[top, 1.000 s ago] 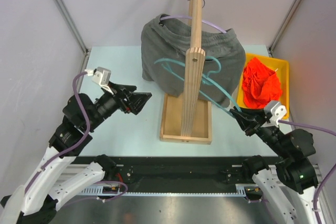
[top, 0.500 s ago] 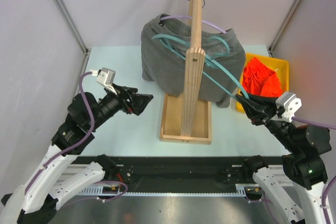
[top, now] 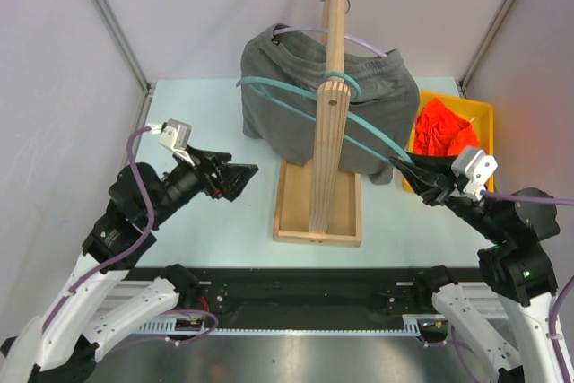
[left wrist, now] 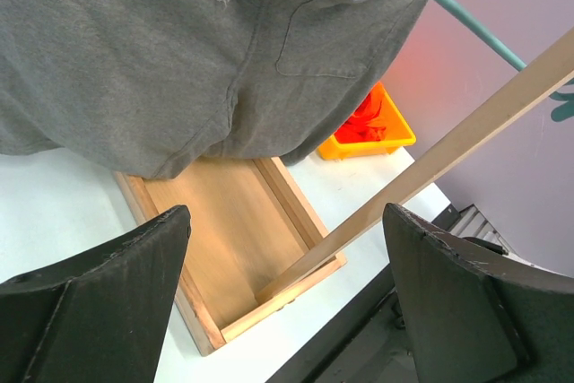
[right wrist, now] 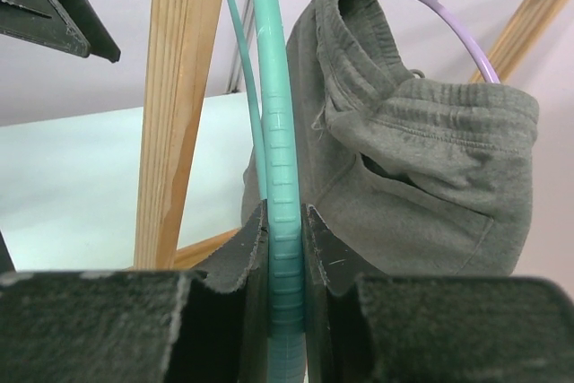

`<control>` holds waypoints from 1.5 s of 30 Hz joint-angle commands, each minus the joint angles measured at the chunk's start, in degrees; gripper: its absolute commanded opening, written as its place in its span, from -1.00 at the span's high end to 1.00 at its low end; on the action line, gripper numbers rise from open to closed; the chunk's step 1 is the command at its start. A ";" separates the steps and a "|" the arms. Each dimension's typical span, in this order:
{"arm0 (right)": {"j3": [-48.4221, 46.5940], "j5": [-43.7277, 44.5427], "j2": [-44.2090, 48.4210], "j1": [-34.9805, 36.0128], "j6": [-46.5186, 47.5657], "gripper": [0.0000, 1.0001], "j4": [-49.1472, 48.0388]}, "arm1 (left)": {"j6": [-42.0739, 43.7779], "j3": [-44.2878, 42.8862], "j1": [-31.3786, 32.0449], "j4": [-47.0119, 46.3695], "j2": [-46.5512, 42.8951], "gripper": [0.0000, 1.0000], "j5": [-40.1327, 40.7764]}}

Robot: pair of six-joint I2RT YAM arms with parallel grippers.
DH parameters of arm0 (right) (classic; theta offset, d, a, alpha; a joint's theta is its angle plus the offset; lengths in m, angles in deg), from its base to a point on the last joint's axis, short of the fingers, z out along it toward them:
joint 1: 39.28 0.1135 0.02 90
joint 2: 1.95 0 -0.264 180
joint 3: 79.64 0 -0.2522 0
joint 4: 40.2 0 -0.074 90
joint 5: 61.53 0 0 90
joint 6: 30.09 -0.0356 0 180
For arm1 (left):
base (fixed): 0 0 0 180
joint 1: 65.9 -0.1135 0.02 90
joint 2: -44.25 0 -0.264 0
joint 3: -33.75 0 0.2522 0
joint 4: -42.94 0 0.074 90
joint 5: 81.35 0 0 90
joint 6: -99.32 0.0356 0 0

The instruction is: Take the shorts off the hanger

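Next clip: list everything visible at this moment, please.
grey shorts: one pair, grey, draped on the purple hanger
purple hanger: one, lilac, behind the post
teal hanger: one, teal, bare, slanting past the post
orange-red shorts: one pair, orange-red, in the yellow bin
yellow bin: one, yellow, table's right side
wooden stand: one, light wood, table centre
table: one, pale
left fingers: two, black, open, empty
right fingers: two, black, shut on teal hanger

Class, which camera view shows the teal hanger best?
The top external view: the teal hanger shows nearly whole there, crossing the wooden post to the right gripper. The right wrist view shows only one bar clamped between its fingers; the left wrist view, a thin strip at top right.
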 commanded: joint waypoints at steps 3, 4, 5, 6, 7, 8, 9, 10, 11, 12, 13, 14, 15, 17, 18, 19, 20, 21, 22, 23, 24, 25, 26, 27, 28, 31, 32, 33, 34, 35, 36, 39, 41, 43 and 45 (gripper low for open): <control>-3.23 -2.44 -2.60 0.05 1.62 1.00 -1.16 | 0.41 -1.40 0.25 -0.23 -0.23 -0.85 0.18; -3.32 -2.00 -2.86 0.05 1.36 1.00 -0.89 | 0.41 -1.31 0.17 -0.14 -0.49 -0.85 0.27; -3.32 -1.56 -2.95 0.14 1.18 1.00 0.07 | 0.41 -1.22 0.16 -0.06 -0.49 -0.85 0.27; -3.32 -1.03 -2.96 0.05 1.18 1.00 0.60 | 0.49 -1.22 0.16 0.12 -0.67 -0.85 0.27; -3.32 -0.16 -2.96 0.05 1.18 1.00 1.21 | 0.49 -1.14 0.25 0.21 -0.50 -0.85 0.19; -3.32 0.37 -2.87 0.05 1.18 0.98 1.92 | 0.49 -1.14 0.17 0.38 -0.84 -0.85 0.45; -3.32 0.99 -2.69 0.05 1.01 0.88 3.32 | 0.49 -1.05 0.16 0.38 -0.85 -0.85 0.54; -3.32 3.08 -2.26 0.05 0.57 0.51 4.03 | 0.49 -1.05 0.25 0.38 -0.93 -0.85 0.54; -3.32 4.58 -1.82 0.05 -0.83 0.25 5.16 | 0.49 -0.96 0.25 0.38 -0.93 -0.85 0.45; -3.32 6.25 -1.29 0.05 -1.54 0.04 5.70 | 0.58 -0.87 0.17 0.38 -0.85 -0.85 0.45; -3.32 9.57 0.02 0.05 -2.24 -0.41 6.40 | 0.58 -0.78 0.25 0.30 -0.93 -0.85 0.36; -3.32 11.35 0.73 0.05 -3.64 -0.66 7.80 | 0.58 -0.78 0.25 0.21 -0.76 -0.86 0.10; -3.32 14.76 1.61 0.05 -4.78 -0.94 8.60 | 0.58 -0.70 0.25 0.12 -0.67 -0.86 -0.16; -3.23 18.12 4.24 0.14 -6.72 -1.00 11.83 | 0.41 -0.61 0.25 -0.06 -0.49 -0.85 -0.52; -3.14 19.87 5.12 0.14 -9.16 -1.00 12.99 | 0.23 -0.35 0.17 -0.58 -0.49 -0.86 -0.87; -3.23 22.93 5.91 0.05 -10.06 -0.99 14.13 | 0.06 -0.17 0.25 -0.76 -0.49 -0.85 -1.04; -3.23 24.53 7.49 0.05 -11.20 -0.99 16.32 | -0.03 0.01 0.25 -1.02 -0.49 -0.86 -1.22; -3.23 28.03 8.37 0.05 -13.39 -0.99 17.21 | -0.29 0.27 0.25 -1.28 -0.41 -0.86 -1.48; -3.23 29.46 9.08 0.05 -15.15 -1.00 17.91 | -0.21 0.36 0.25 -1.55 -0.41 -0.86 -1.57; -3.23 30.25 10.48 0.05 -16.21 -0.99 18.79 | -0.30 0.45 0.17 -1.64 -0.41 -0.86 -1.75; -3.23 30.26 11.19 0.05 -16.83 -1.00 19.06 | -0.30 0.62 0.16 -1.73 -0.14 -0.86 -1.84; -3.23 32.00 11.80 0.14 -18.31 -0.99 19.15 | -0.30 0.62 0.16 -1.90 -0.06 -0.86 -1.84; -3.23 31.93 12.42 0.22 -18.68 -0.99 18.80 | -0.30 0.71 0.25 -1.81 -0.05 -0.86 -1.75; -3.23 31.23 13.30 0.05 -19.20 -0.99 18.36 | -0.30 0.80 0.25 -1.90 -0.05 -0.86 -1.84; -3.23 30.62 13.74 0.22 -19.56 -0.99 17.84 | -0.38 0.80 0.25 -1.99 -0.05 -0.86 -1.84; -3.23 30.96 14.88 0.14 -21.75 -0.99 13.89 | -0.47 0.80 0.25 -1.82 -0.40 -0.86 -1.66; -3.32 30.96 14.89 0.14 -22.02 -0.99 11.44 | -0.47 0.80 0.17 -1.73 -0.49 -0.86 -1.57; -3.32 31.92 14.71 0.14 -22.54 -0.99 10.20 | -0.47 0.62 0.25 -1.64 -0.67 -0.86 -1.57; -3.32 33.50 14.45 0.14 -23.33 -0.99 9.14 | -0.47 0.54 0.17 -1.46 -0.76 -0.86 -1.31; -3.41 35.25 13.93 0.31 -24.64 -0.99 7.13 | -0.56 0.45 0.25 -1.03 -1.11 -0.86 -1.22; -3.84 39.71 13.22 0.49 -25.35 -0.99 6.50 | -0.47 0.19 0.25 -0.85 -1.28 -0.86 -1.05; -5.77 47.46 7.96 1.98 -25.72 -0.99 5.79 | -0.47 -0.08 0.25 -0.32 -2.25 -0.86 -0.43; -7.44 50.55 3.04 3.90 -23.96 -0.99 4.04 | -0.47 -0.34 0.25 0.20 -2.95 -0.86 -0.08; -8.15 55.91 -1.52 5.23 -21.07 -0.99 0.46 | -0.39 -0.78 0.25 1.17 -3.57 -0.86 0.27; -8.24 59.07 -4.61 6.02 -16.51 -0.99 -2.72 | -0.12 -1.22 0.25 2.57 -4.70 -0.85 1.23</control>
